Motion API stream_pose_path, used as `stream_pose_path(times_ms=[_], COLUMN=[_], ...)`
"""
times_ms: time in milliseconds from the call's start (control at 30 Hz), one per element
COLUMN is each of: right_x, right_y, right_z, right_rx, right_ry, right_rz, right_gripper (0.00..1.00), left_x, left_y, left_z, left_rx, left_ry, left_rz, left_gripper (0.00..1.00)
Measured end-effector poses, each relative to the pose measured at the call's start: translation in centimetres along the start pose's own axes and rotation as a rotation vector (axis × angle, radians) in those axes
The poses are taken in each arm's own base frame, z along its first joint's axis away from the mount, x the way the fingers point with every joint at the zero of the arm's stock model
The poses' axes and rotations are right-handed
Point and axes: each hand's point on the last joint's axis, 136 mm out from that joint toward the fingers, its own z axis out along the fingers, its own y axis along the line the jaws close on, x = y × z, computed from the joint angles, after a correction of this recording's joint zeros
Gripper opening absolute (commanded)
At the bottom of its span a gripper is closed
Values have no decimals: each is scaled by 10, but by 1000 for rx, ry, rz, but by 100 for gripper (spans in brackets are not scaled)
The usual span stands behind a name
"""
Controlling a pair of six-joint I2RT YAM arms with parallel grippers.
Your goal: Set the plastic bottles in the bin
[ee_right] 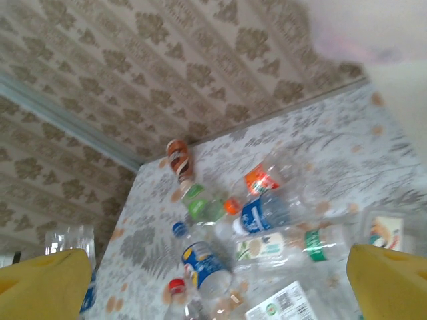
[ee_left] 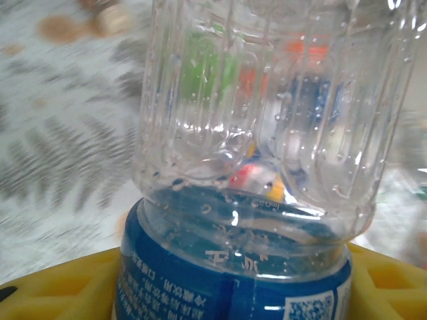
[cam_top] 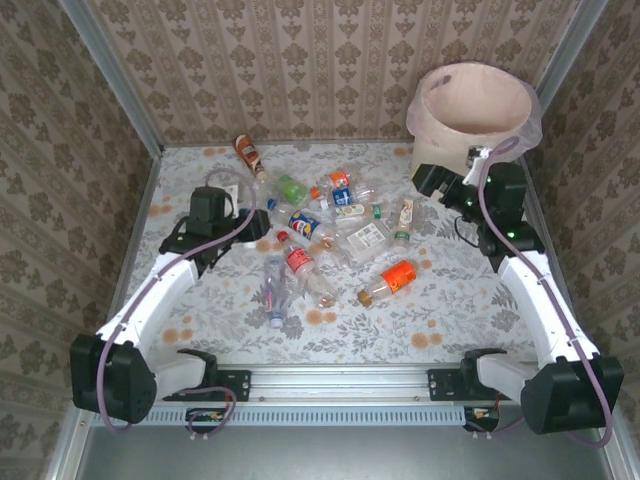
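Jaws of my left gripper [ee_left: 233,293] pinch clear blue-label bottle [ee_left: 260,133]: grasp step. Next: lift clear, carry to bin [cam_top: 455,125], far right of me. My right gripper [ee_right: 220,283] gapes wide, empty.

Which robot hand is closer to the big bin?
Right. The right hand is just in front of the bin; the left hand is across the table, around a plastic bottle.

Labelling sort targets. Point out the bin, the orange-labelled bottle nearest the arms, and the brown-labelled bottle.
bin [cam_top: 450,135], top external view, front outer wall.
orange-labelled bottle [cam_top: 400,275], top external view, its label.
brown-labelled bottle [cam_top: 247,152], top external view, its label.
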Motion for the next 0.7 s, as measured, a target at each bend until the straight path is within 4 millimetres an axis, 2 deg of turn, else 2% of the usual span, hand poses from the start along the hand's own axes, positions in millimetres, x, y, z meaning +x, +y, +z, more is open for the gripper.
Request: stream_pose_path(times_ms=[133, 200, 300, 500, 700], right_x=[19, 29, 36, 44, 48], right_y=[17, 28, 44, 66, 89], right_z=[9, 13, 16, 18, 18], right_rx=[-67, -102, -167, -286, -401], right_ry=[27, 43, 64, 122, 164], right_rz=[-12, -22, -38, -51, -62], right_gripper=[100, 100, 100, 100, 100], left_x=[-15, -16, -12, 1, 6], left_y=[-63, -99, -140, -195, -242], left_z=[3, 7, 16, 28, 15], left_rx=[200, 309, 437, 647, 831], left_ry=[-30, -28, -11, 52, 76], left_rz=[69, 105, 143, 185, 247], left_gripper=[47, 47, 47, 48, 48])
